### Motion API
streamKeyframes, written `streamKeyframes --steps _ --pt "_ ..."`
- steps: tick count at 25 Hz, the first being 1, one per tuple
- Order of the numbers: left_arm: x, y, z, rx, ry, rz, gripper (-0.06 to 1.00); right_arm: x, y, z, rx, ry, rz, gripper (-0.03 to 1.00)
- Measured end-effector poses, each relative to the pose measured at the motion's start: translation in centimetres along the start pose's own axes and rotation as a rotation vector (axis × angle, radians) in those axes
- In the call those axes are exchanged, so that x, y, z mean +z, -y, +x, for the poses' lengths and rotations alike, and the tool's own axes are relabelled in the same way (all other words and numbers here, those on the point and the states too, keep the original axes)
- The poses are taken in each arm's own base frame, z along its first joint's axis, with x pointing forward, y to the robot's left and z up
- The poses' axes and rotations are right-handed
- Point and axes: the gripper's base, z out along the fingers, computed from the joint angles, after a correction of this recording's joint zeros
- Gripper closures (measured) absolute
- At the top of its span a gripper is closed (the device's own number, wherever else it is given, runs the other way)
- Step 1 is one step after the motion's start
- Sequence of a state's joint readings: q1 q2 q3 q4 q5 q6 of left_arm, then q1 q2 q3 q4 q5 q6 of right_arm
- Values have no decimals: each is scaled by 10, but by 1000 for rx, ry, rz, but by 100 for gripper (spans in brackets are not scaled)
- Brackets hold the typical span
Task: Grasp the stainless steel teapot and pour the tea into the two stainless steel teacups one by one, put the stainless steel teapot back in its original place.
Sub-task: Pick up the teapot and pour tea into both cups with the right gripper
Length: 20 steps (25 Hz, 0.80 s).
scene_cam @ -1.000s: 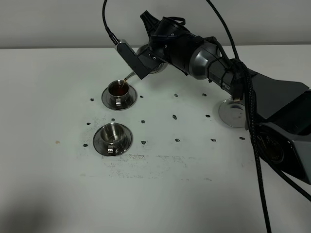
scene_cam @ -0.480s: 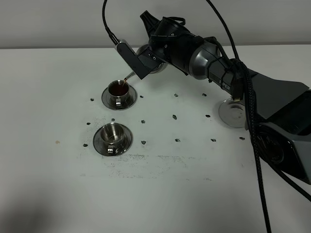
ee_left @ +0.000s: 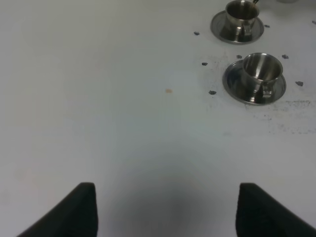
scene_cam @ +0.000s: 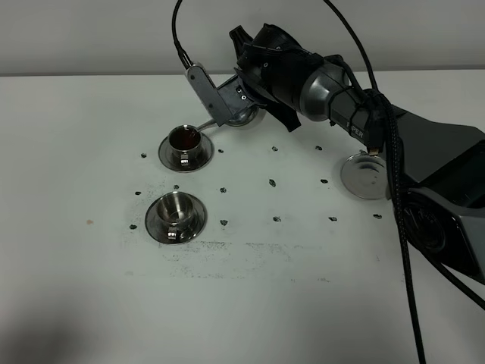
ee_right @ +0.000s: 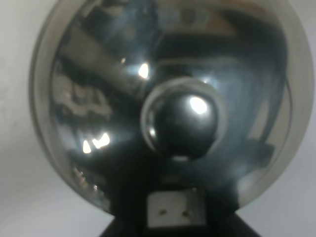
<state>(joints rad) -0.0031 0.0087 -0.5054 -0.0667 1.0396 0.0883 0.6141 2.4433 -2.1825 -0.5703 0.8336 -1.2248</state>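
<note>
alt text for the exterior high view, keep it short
A black arm holds the teapot with its spout at the far cup, which holds dark tea. The near cup is empty, and a round coaster lies bare on the white table by the arm.

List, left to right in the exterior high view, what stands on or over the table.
teacup with tea → stainless steel teapot → round steel coaster. The empty teacup overlaps the filled one sideways, so it is left out of the order.
</note>
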Motion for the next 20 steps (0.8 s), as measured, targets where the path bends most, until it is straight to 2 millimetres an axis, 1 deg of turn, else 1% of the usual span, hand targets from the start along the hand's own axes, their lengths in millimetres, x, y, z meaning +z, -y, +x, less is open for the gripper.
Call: streamKeyframes --steps 3,7,10,14,20 --pt "0 0 0 0 0 0 37 -5 2 5 44 3 -7 77" --pt "0 0 0 0 0 0 37 -24 9 16 167 34 -13 77" --pt "0 0 0 0 0 0 37 -38 10 24 279 61 -60 77" --pt "0 0 0 0 0 0 37 -53 5 30 502 115 -181 77" --pt "0 0 0 0 0 0 37 -60 -2 21 863 189 -354 77"
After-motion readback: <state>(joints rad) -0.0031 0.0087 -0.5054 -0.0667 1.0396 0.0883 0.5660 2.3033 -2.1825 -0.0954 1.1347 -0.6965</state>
